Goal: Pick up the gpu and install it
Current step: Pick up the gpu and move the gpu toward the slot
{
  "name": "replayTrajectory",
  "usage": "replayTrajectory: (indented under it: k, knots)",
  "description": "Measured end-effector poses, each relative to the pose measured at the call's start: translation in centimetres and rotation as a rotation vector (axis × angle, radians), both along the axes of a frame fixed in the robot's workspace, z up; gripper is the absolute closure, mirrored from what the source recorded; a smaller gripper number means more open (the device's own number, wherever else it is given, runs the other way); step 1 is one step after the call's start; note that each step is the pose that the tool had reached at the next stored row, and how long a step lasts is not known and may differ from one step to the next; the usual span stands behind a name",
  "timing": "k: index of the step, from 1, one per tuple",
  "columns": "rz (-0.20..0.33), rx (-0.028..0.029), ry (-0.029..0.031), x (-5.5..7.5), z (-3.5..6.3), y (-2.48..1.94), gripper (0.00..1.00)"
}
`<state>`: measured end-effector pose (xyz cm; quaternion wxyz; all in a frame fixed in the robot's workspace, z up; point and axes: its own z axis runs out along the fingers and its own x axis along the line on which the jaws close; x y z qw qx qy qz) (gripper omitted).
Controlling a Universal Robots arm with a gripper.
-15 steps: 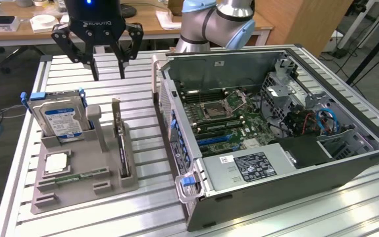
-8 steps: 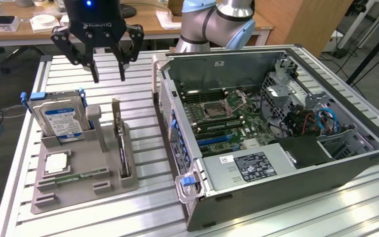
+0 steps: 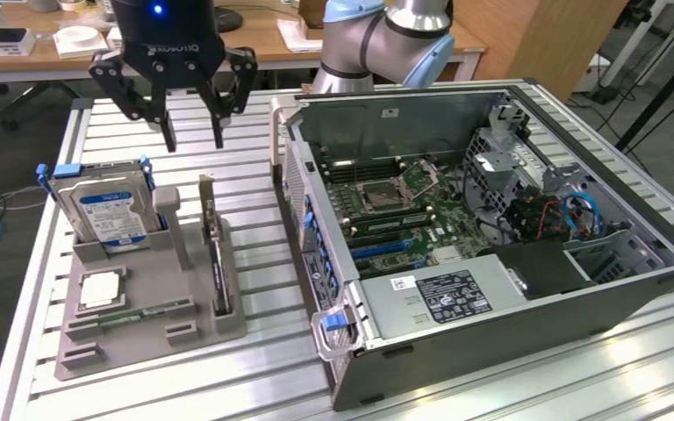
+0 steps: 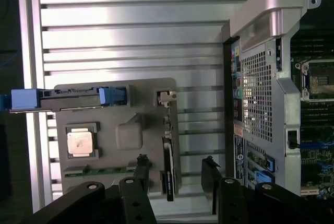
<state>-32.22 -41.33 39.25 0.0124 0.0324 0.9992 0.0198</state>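
Gripper [image 3: 194, 140] empty, fingers spread wide, hovering high over grey holder [image 3: 234, 326]. Gpu [image 3: 213, 250] stands on edge in holder slot nearest case [image 3: 512, 303] — thin target. Off-centre descent likely strikes card edge or slot wall — card tilts, jams.

Bright, diffuse light falls from above. Glare whitens the ribbed metal table [image 3: 624, 373], while the computer case [image 3: 548, 320] keeps a shaded interior.
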Motion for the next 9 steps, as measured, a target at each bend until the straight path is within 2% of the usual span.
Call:
replayTrajectory:
  k: [9]
  knots:
    - [0.0, -0.0025, -0.0001, 0.0, -0.04, -0.55, 0.47]
